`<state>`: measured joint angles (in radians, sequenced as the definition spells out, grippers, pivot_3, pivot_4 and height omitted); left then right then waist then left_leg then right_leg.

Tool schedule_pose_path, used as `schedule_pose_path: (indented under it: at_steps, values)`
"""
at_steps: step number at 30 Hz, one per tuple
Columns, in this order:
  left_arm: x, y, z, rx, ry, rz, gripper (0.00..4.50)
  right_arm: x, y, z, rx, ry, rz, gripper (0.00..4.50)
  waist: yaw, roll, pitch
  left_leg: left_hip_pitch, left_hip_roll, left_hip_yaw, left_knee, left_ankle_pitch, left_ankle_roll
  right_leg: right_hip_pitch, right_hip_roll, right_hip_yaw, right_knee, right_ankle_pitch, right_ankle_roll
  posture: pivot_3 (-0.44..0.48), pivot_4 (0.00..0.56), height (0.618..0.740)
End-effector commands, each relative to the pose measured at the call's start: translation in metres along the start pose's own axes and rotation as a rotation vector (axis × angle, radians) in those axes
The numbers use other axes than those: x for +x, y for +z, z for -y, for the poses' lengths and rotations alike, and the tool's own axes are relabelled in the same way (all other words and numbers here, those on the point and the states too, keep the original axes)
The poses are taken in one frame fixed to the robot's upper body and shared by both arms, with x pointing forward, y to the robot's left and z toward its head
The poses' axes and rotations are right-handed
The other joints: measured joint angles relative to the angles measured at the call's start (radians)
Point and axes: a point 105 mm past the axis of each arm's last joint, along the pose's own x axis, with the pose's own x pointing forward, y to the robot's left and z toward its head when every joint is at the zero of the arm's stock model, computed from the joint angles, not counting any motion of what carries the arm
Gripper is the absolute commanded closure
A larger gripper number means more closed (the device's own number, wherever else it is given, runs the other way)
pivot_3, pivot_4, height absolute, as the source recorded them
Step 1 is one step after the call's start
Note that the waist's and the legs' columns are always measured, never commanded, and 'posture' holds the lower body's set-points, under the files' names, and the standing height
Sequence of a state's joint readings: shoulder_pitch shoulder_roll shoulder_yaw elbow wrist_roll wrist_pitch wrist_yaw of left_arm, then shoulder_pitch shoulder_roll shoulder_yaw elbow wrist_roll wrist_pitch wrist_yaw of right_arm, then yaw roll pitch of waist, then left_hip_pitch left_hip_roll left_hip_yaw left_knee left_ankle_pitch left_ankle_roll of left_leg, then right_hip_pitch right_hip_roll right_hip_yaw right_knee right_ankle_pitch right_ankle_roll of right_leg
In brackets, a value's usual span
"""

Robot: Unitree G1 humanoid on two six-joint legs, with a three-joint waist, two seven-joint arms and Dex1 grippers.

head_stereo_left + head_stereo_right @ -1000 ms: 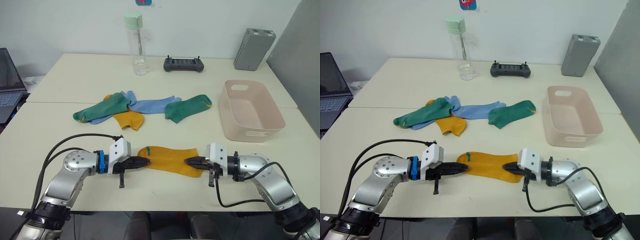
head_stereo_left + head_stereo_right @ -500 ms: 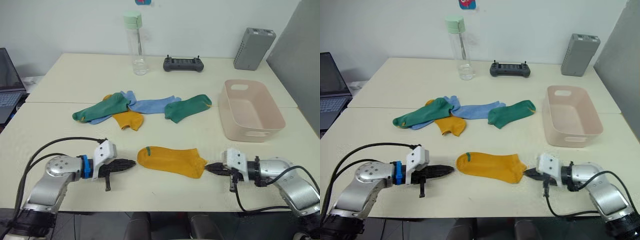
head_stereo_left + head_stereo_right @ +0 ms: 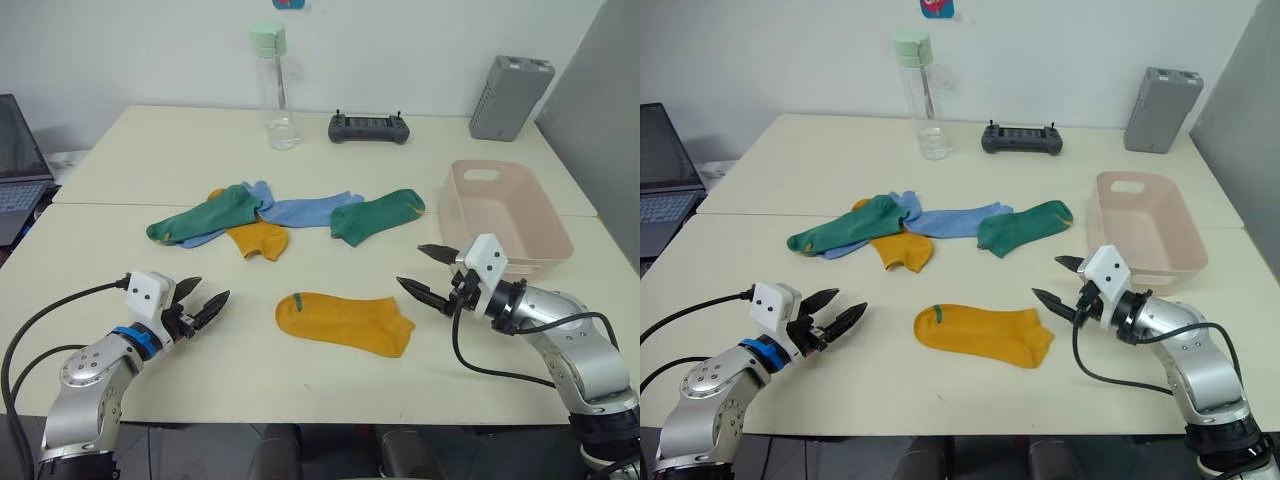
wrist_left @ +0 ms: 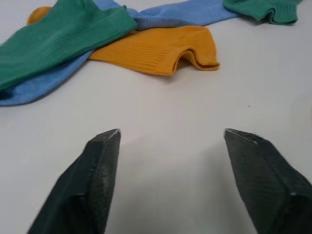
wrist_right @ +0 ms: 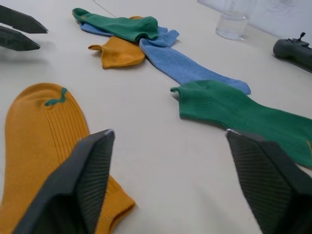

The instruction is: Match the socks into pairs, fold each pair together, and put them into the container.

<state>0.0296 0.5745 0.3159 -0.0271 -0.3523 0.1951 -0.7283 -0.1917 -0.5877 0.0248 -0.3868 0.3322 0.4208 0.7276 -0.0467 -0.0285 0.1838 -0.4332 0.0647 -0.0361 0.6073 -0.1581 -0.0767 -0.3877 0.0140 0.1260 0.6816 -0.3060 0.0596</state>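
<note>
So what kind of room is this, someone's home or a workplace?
Most likely an office or lab rather than a home: pale work tables pushed together against a bare white wall, a laptop at the edge, and a handheld controller beside a grey upright box. The socks look laid out for a test.

- Second mustard-yellow sock [image 3: 258, 239] lay partly under the dark green sock with yellow trim [image 3: 203, 215]; its toe end was hidden.
- One light blue sock [image 3: 193, 238] was mostly covered by that green sock, only its edges showing.
- Open dark laptop [image 3: 18, 170] was cut off by the frame's left edge.
- Small red-and-blue sticker on the wall [image 3: 935, 8] was cropped at the top, design unreadable.
- Black handheld controller's [image 3: 368, 127] buttons were too small to read.
</note>
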Motion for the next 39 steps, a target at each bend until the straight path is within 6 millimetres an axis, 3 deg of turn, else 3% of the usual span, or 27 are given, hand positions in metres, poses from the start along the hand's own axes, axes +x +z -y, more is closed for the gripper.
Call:
schedule_pose_path:
  at_steps: [1,8,14,18,29,33,39]
  values:
    - [0.011,0.022,-0.003,0.085,0.004,0.066,0.05,0.003,0.013,-0.003,-0.008,0.023,0.032,0.00,0.003,0.000,0.000,0.000,0.000,0.000,0.000,0.000,0.000,0.000,0.000,0.000,0.000,0.000,0.000,0.000,0.150,0.740]
    - [0.055,0.029,-0.003,0.306,-0.084,-0.010,0.05,0.018,0.024,-0.015,-0.031,0.078,0.053,0.00,0.003,0.000,0.000,0.000,0.000,0.003,0.001,0.000,0.000,0.000,0.000,0.001,0.000,0.001,0.001,0.000,0.150,0.740]
    - [0.083,0.022,-0.013,0.429,-0.105,-0.095,0.05,0.020,0.026,-0.019,-0.041,0.089,0.045,0.00,0.002,0.000,0.000,-0.001,0.000,0.002,-0.001,0.000,0.000,-0.001,0.000,0.000,0.000,0.004,0.006,0.000,0.150,0.740]
    - [0.093,0.023,-0.012,0.438,-0.120,-0.089,0.91,0.018,0.027,-0.018,-0.043,0.073,0.044,0.00,0.002,0.000,0.000,-0.001,0.000,0.002,-0.002,0.000,0.000,-0.001,0.000,0.000,0.000,0.004,0.006,0.000,0.150,0.740]
    - [0.106,0.038,-0.006,0.355,-0.149,-0.001,4.42,0.016,0.024,-0.019,-0.042,0.060,0.029,0.00,-0.003,0.000,0.000,-0.001,0.000,0.002,0.000,0.000,0.000,0.000,0.000,0.000,0.000,0.005,0.008,0.000,0.150,0.740]
    - [0.106,0.051,0.003,0.291,-0.201,0.038,4.48,0.017,0.025,-0.020,-0.039,0.060,0.035,0.00,-0.004,0.000,0.000,-0.001,0.000,0.002,0.000,0.000,0.000,0.000,0.000,0.000,0.000,0.005,0.008,0.000,0.150,0.740]
    - [0.100,0.090,0.029,0.144,-0.342,0.147,4.48,0.019,0.026,-0.018,-0.041,0.060,0.043,0.00,-0.004,0.000,0.000,-0.002,0.000,0.002,0.000,0.000,0.000,0.000,0.000,0.000,0.000,0.005,0.008,0.000,0.150,0.740]
